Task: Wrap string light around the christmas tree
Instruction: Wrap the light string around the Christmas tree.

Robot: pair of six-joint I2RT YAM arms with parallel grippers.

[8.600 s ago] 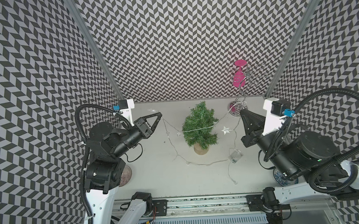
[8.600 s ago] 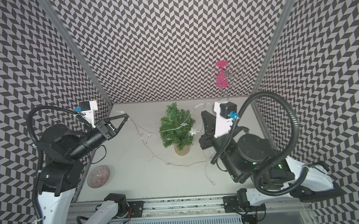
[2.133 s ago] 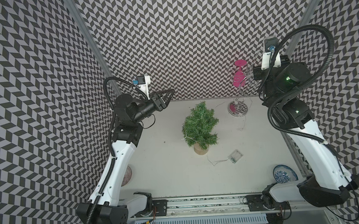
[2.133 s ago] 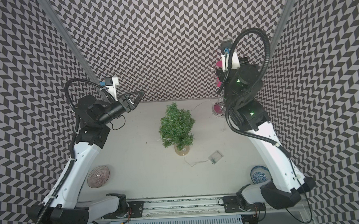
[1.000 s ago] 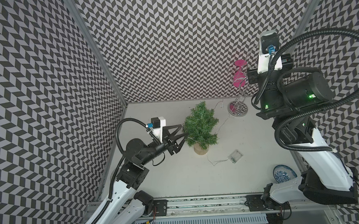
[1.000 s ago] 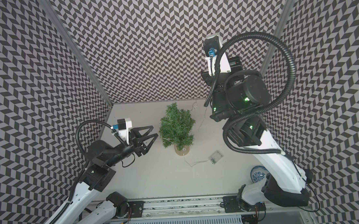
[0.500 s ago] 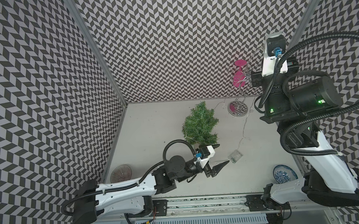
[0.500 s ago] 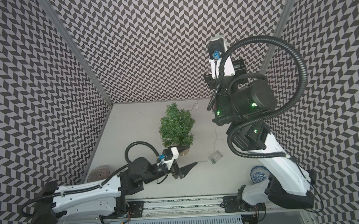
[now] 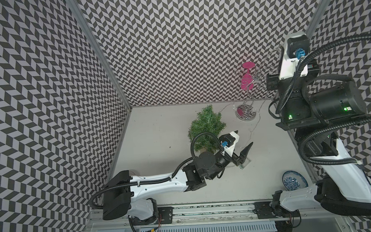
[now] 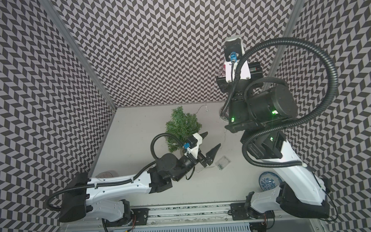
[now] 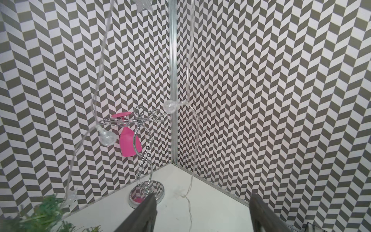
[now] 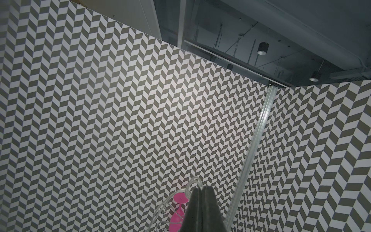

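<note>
Looking past wide-apart left gripper at string light dangling before wire rack holding pink glass, christmas tree nearby.

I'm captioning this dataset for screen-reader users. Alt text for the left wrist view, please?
The string light, clear wire with round bulbs, hangs ahead of the open left gripper. Behind, in the corner of chevron-patterned walls, a silver wire rack holds an upside-down pink glass; the christmas tree peeks in.

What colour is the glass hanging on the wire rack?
Pink glass, clearest in the left wrist view.
</note>
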